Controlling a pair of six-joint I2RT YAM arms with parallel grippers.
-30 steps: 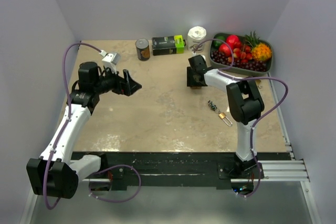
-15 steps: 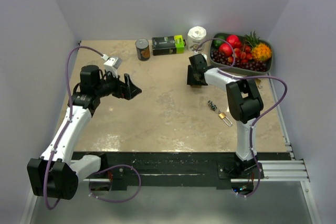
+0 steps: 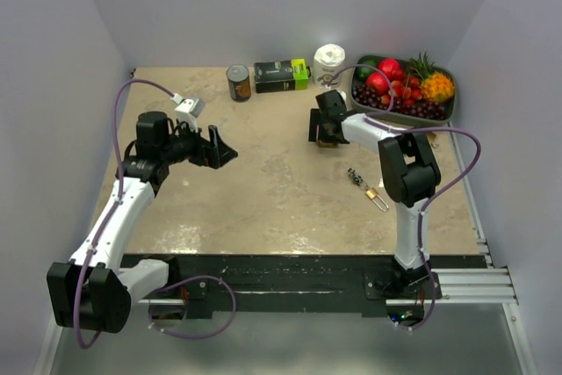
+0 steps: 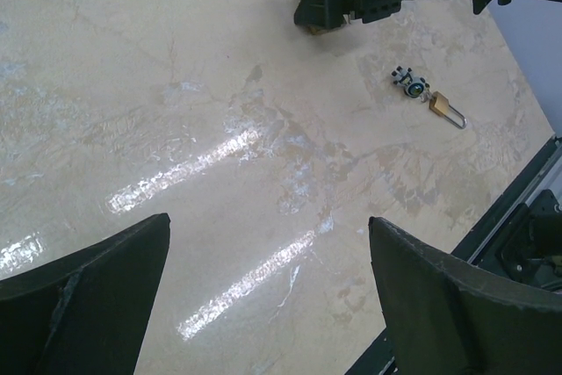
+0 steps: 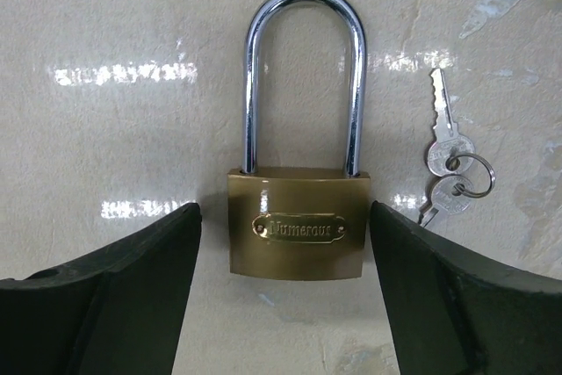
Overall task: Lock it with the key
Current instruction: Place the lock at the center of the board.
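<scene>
Left arm reaches in from the tabletop's (image 3: 263, 208) 9 o'clock side. The left gripper (image 3: 219, 148) points toward 3 o'clock, raised above the surface. Its jaws are spread wide with nothing between them; the left wrist view shows only bare tabletop in the gap.

Along the far edge, 11 to 12 o'clock: a can (image 3: 238, 82), then a dark box with a green end (image 3: 281, 75), then a white tub (image 3: 330, 59).

At about 1 o'clock from the tabletop's centre, the right gripper (image 5: 283, 210) hangs low over a brass padlock (image 5: 299, 236). Jaws parted, one finger on each side of the lock body. A clear gap shows on the left side, a very thin one on the right. The padlock lies flat, shackle toward 12 o'clock in the wrist view, both shackle legs seated in the body. Two keys (image 5: 450, 173) on a ring lie just beside it at 3 o'clock, apart from the lock.

Toward 4 o'clock, near the right arm's elbow: a small dark object (image 3: 355, 176) and a small padlock (image 3: 378, 196), close together.

Far right corner, 2 o'clock: a tray of fruit (image 3: 446, 115).
</scene>
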